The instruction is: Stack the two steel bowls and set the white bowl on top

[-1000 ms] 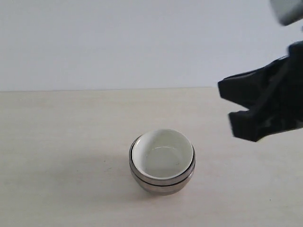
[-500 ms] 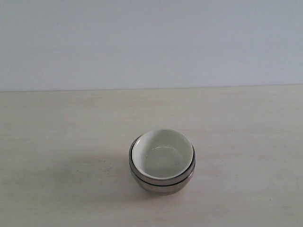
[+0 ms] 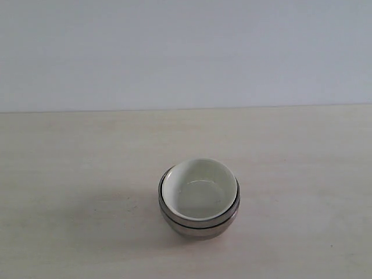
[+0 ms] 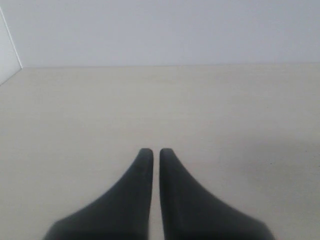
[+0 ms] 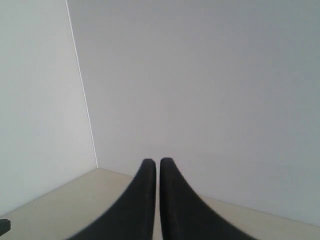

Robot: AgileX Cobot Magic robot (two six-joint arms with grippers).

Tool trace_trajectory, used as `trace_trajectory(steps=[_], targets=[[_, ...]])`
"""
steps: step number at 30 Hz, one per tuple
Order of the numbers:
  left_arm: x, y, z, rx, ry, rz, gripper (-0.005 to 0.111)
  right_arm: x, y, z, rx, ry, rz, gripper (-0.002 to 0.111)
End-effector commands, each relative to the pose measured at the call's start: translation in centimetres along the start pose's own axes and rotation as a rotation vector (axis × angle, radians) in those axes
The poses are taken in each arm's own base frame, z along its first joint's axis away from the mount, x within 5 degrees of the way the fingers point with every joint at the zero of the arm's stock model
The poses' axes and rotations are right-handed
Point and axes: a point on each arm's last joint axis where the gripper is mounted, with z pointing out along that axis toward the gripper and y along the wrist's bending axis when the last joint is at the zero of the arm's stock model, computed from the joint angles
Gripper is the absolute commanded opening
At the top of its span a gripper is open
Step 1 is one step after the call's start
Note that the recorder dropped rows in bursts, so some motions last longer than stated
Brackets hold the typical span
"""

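Observation:
The two steel bowls (image 3: 199, 225) sit nested one inside the other near the middle of the table in the exterior view. The white bowl (image 3: 199, 189) rests inside them on top, slightly tilted. Neither gripper shows in the exterior view. In the left wrist view my left gripper (image 4: 152, 151) is shut with nothing between its fingers, above bare tabletop. In the right wrist view my right gripper (image 5: 153, 161) is shut and empty, pointing toward a wall corner. No bowl appears in either wrist view.
The pale wooden table (image 3: 70, 174) runs across the exterior view to a plain white wall (image 3: 186, 52) behind. A wall corner seam (image 5: 82, 90) shows in the right wrist view.
The right arm, seen at the right edge one second ago, has withdrawn out of the exterior view. The bowl stack has not moved.

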Motion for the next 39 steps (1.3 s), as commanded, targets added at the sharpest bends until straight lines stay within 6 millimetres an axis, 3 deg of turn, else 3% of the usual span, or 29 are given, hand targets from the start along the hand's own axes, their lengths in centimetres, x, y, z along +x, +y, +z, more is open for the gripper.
trace_trajectory(steps=[1, 11, 17, 26, 39], targets=[[0.1, 0.0, 0.0, 0.000, -0.001, -0.004, 0.004, 0.0, 0.0, -0.2, 0.012, -0.009, -0.001, 0.000], [0.1, 0.0, 0.0, 0.000, -0.001, -0.004, 0.004, -0.5, 0.3, -2.7, 0.270, -0.137, -0.068, 0.000], [0.1, 0.0, 0.0, 0.000, -0.001, -0.004, 0.004, -0.6, 0.8, -3.3, 0.437, -0.182, -0.118, 0.000], [0.1, 0.0, 0.0, 0.000, -0.001, -0.004, 0.004, -0.4, 0.7, -3.1, 0.479, -0.178, -0.143, 0.000], [0.1, 0.0, 0.0, 0.000, -0.001, -0.005, 0.004, 9.5, -2.5, -0.3, 0.493, -0.018, -0.222, 0.000]])
